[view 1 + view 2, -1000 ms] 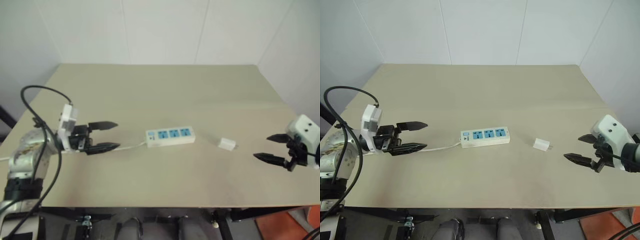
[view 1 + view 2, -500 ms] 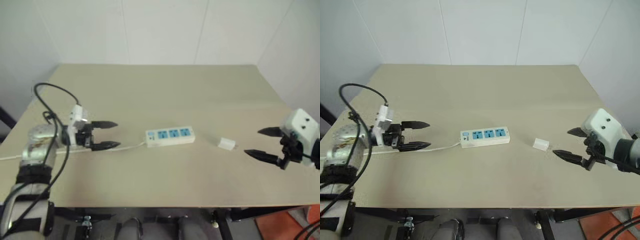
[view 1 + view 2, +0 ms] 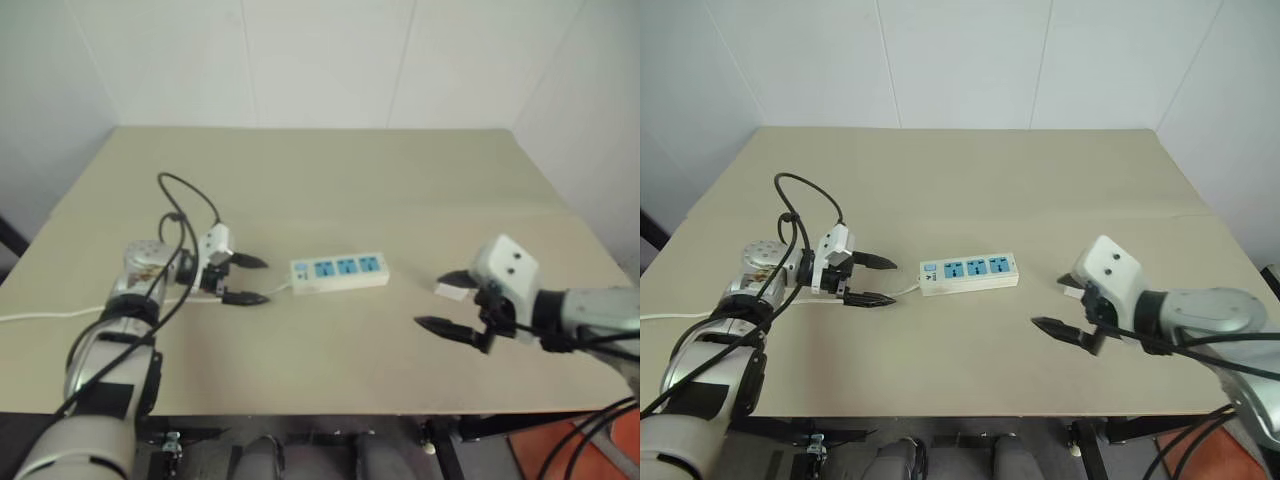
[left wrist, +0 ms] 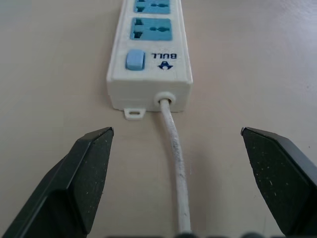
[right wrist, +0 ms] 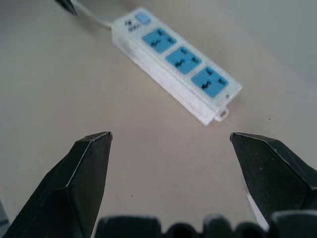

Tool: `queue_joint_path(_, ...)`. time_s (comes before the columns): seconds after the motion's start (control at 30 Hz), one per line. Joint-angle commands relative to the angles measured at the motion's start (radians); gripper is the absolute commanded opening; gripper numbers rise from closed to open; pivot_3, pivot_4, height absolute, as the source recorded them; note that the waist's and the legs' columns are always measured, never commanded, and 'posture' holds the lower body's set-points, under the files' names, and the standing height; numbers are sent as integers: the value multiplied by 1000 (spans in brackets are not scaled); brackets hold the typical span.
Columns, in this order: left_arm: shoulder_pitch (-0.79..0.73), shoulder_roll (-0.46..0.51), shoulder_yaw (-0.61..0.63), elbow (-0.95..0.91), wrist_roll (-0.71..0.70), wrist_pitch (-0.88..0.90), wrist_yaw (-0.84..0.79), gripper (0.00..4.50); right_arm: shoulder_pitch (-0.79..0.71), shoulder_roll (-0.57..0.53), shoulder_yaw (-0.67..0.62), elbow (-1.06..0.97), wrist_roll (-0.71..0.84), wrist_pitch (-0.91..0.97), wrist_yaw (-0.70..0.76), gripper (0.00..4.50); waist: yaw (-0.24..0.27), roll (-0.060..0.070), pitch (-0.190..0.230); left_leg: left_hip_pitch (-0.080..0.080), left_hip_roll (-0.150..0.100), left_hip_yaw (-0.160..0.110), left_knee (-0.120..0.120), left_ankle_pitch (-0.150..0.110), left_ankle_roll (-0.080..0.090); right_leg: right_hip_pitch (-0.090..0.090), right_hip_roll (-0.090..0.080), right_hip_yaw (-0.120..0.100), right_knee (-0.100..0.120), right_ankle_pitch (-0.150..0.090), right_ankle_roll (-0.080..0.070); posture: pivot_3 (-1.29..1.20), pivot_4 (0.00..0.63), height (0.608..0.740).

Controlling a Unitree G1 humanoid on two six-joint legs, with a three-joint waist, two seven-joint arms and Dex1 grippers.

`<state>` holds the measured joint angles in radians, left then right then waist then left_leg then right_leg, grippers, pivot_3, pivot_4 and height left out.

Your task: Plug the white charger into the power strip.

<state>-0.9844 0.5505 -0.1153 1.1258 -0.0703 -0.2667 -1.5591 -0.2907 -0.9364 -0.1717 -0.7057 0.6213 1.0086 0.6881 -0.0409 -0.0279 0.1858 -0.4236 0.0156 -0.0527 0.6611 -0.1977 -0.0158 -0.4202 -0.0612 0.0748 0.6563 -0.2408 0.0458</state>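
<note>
Beige desk [image 3: 970,190] seen from the head camera, with two arms reaching in from either side. The power strip [image 3: 969,272] lies flat near the middle of the desk, its three blue sockets facing up and its long axis running across the view; the end with the small blue switch [image 4: 134,60] is turned toward the left arm. A thin white cord [image 4: 174,163] leaves that end and trails away over the desk surface toward the left edge.

Left gripper [image 3: 870,281]: just beside the switch end of the strip, pointing along it, jaws spread wide and empty. In the left wrist view the cord runs between the two black fingers [image 4: 81,173], touching neither, and the strip's end face lies just ahead of the tips.

Right gripper [image 3: 1062,302]: to the right of the strip and apart from it, jaws spread wide, holding nothing. In the right wrist view the strip [image 5: 176,62] lies ahead of the fingertips at an angle.

The white charger [image 3: 451,291] rests on the desk to the right of the strip, apart from it, partly hidden behind the right gripper's white housing and not plugged into any socket.
</note>
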Motion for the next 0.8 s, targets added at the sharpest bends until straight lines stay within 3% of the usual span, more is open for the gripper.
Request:
queue_joint_path(0.03, -27, -10, -12, 22, 45, -25, 39, 4489, -42, 24, 19, -41, 19, 22, -46, 4500, 0, 0, 0, 0, 0, 0, 0, 0, 0, 0, 0, 0, 0, 0, 0, 0, 150, 740)
queue_joint_path(0.1, -40, -19, -34, 34, 79, 4, 47, 4489, -49, 38, 39, -45, 17, 21, -60, 4500, 0, 0, 0, -1, 0, 0, 0, 0, 0, 0, 0, 0, -1, 0, 0, 0, 150, 740)
queue_joint_path(0.2, -50, -16, -68, 38, 126, 27, 32, 3946, -50, 51, 64, -41, 3, 27, -88, 4500, 1, 0, 0, -1, 0, -1, 0, 0, 0, -1, 0, 0, 0, 0, 0, 0, 150, 740)
queue_joint_path(0.6, 17, -29, -12, -79, 57, 131, -22, 21, -48, 108, 150, -24, -12, 33, -151, 4500, -2, 0, 0, 0, 0, -1, 0, 0, 0, 0, 0, -1, 0, 0, 0, 0, 150, 740)
queue_joint_path(0.8, 219, 7, 81, -521, -63, 409, 94, 21, -57, 139, 202, -5, -30, 34, -163, 4500, -2, 0, 0, -1, 0, -1, 0, 0, 0, -1, 0, -1, 0, 0, 0, 0, 150, 740)
